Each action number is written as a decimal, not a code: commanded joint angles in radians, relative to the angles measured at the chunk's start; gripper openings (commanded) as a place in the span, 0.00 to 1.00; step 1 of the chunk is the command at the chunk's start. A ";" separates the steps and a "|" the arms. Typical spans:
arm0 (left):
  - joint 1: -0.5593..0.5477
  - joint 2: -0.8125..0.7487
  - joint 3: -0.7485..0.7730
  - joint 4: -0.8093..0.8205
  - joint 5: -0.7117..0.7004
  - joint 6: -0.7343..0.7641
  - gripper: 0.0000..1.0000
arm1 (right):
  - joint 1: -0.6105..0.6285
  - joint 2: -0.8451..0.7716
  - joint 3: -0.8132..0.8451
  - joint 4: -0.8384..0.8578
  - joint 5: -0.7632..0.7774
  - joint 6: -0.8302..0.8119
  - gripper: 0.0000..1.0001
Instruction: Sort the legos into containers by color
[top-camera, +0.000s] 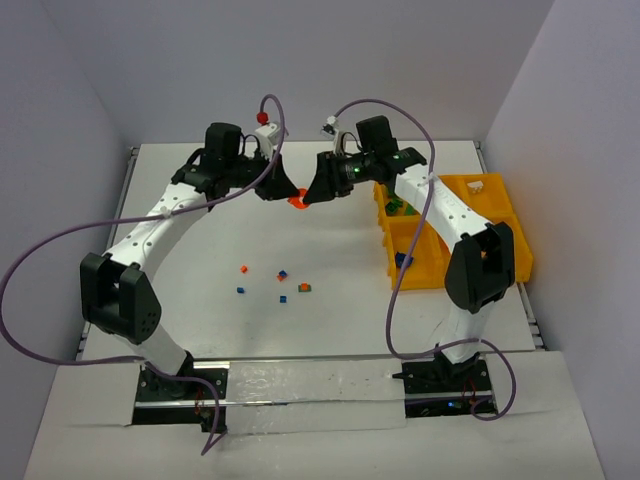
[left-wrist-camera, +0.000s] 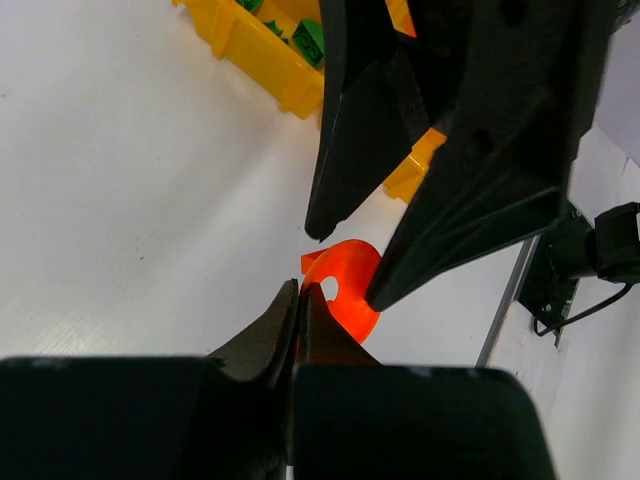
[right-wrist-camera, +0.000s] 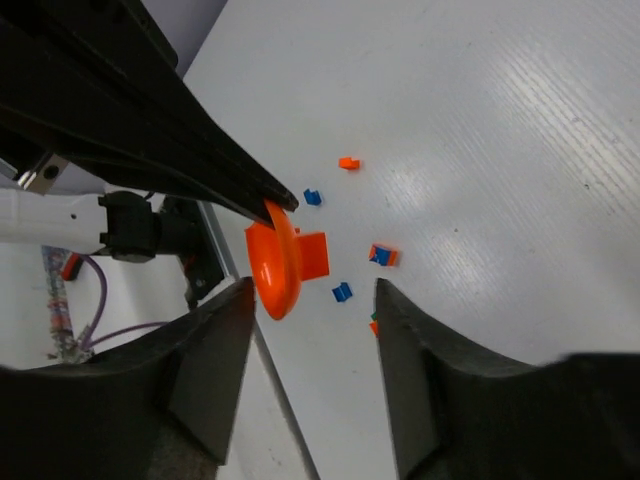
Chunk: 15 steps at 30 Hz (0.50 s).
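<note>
An orange round dish piece (top-camera: 297, 201) hangs in the air at the back middle of the table, pinched at its rim by my left gripper (top-camera: 284, 193). It shows in the left wrist view (left-wrist-camera: 345, 290) and the right wrist view (right-wrist-camera: 277, 258). My right gripper (top-camera: 316, 192) is open, its fingers (right-wrist-camera: 215, 360) on either side of the dish without touching it. The yellow-orange tray (top-camera: 470, 262) stands at the right, with green bricks (top-camera: 400, 207) in a back compartment and a blue brick (top-camera: 403, 260) in a nearer one. Several tiny blue and orange bits (top-camera: 282, 275) lie on the table's middle.
The table's metal side rails run along the left (top-camera: 118, 205) and right (top-camera: 527, 300) edges. Purple cables loop over both arms. The tray's corner (left-wrist-camera: 262, 55) lies close behind the right gripper.
</note>
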 joint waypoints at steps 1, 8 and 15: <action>-0.019 0.011 0.073 0.036 -0.005 -0.014 0.00 | 0.008 0.022 0.071 0.065 -0.033 0.029 0.50; -0.035 -0.026 -0.079 0.143 -0.002 -0.083 0.00 | 0.014 0.006 -0.016 0.151 -0.055 0.082 0.20; -0.082 0.006 0.024 0.046 -0.032 0.035 0.00 | 0.042 0.045 0.098 0.017 -0.077 -0.008 0.04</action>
